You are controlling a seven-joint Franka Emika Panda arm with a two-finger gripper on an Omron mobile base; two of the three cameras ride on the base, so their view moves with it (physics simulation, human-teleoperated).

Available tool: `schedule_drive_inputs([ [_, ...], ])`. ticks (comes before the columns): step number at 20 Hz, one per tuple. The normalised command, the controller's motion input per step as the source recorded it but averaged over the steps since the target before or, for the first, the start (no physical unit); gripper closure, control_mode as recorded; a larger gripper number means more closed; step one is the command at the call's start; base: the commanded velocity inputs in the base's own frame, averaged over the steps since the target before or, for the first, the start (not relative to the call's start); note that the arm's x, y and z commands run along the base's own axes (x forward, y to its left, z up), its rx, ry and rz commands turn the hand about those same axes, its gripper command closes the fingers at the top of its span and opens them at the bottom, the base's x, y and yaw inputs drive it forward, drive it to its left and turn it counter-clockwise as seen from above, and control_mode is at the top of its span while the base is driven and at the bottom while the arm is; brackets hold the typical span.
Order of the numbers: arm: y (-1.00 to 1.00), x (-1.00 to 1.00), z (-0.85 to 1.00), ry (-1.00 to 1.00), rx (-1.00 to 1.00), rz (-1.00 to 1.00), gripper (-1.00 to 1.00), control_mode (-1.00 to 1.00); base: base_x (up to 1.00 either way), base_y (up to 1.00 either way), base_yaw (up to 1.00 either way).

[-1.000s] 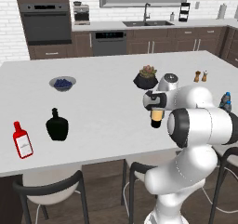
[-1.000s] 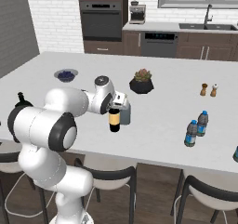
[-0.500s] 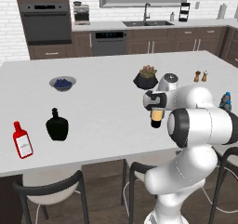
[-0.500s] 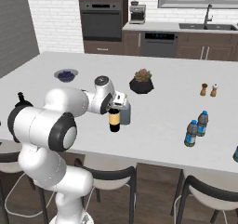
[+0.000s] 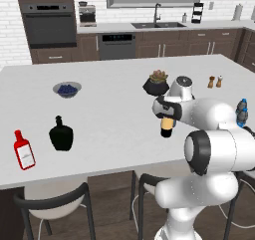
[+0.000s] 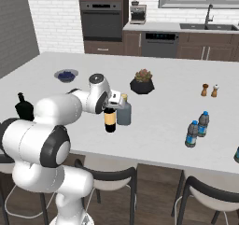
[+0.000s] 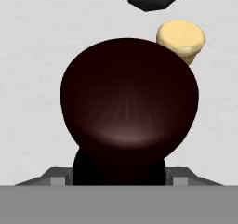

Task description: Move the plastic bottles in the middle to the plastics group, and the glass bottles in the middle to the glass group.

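Note:
My gripper (image 6: 110, 108) is shut on the neck of the tall dark wine bottle (image 6: 109, 120) with the tan label, which stands upright on the counter near its front edge. In the left base view the wine bottle (image 5: 166, 127) hangs below the gripper (image 5: 167, 115). In the hand view its dark shoulder (image 7: 128, 102) sits between the fingertips. The grey bottle with the gold cap (image 6: 123, 113) stands just right of it, close by; its cap (image 7: 181, 37) shows beyond. Two blue-capped water bottles (image 6: 192, 134) (image 6: 203, 123) stand together at the right. The black flask (image 5: 61, 134) and red bottle (image 5: 23, 151) stand at the left.
A dark pot with a plant (image 6: 142, 83) stands behind the two bottles. A blue bowl (image 5: 67, 89) sits at the back left, and salt and pepper shakers (image 6: 209, 89) at the back right. Stools stand under the counter's front edge (image 5: 99, 172).
The jaws have closed on the wine bottle's neck. The arm has shifted a little, and the bottles stand about where they were.

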Motion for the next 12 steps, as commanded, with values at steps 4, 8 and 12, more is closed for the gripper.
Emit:
schedule_drive_inputs([
  [4, 0.71, -0.39, 0.26, 0.0, 0.0, 0.12, 1.0, -1.0, 0.0, 0.0, 0.0],
  [8, 0.95, -0.07, 0.03, 0.0, 0.0, 0.21, 1.0, -1.0, 0.0, 0.0, 0.0],
  [12, 0.97, 0.0, 0.0, 0.0, 0.0, 0.27, 1.0, -1.0, 0.0, 0.0, 0.0],
])
